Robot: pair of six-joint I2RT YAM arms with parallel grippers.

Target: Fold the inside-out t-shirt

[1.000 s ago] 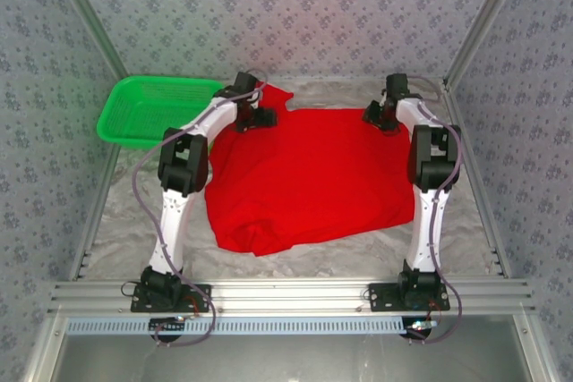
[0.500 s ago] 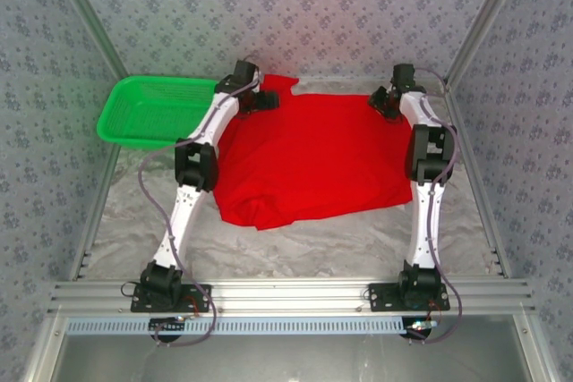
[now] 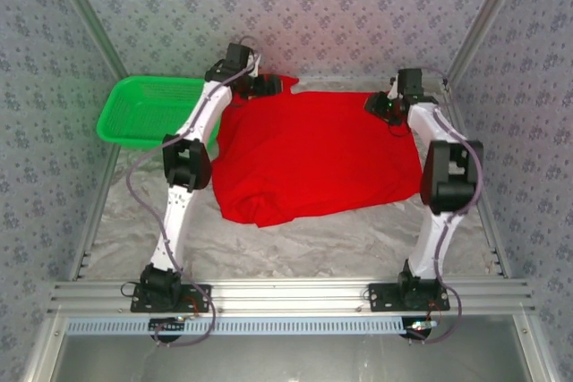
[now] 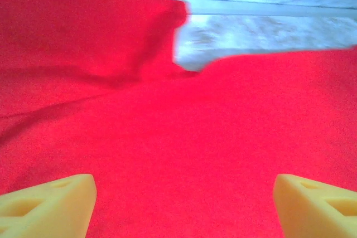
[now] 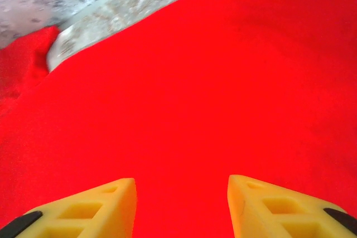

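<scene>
Shifted farther back, t-shirt [image 3: 313, 158] covers the marbled table [image 3: 358, 239] (patterned walls [image 3: 295, 6]).

T-shirt [image 3: 313, 158] spread on the table [image 3: 340, 239] — basket [image 3: 148, 109] beside its far-left corner.

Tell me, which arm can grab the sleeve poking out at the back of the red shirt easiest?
Left, probably. The left tool sits right beside that sleeve of the t-shirt, wide open above the cloth. The right tool is over at the shirt's other back corner.
</scene>
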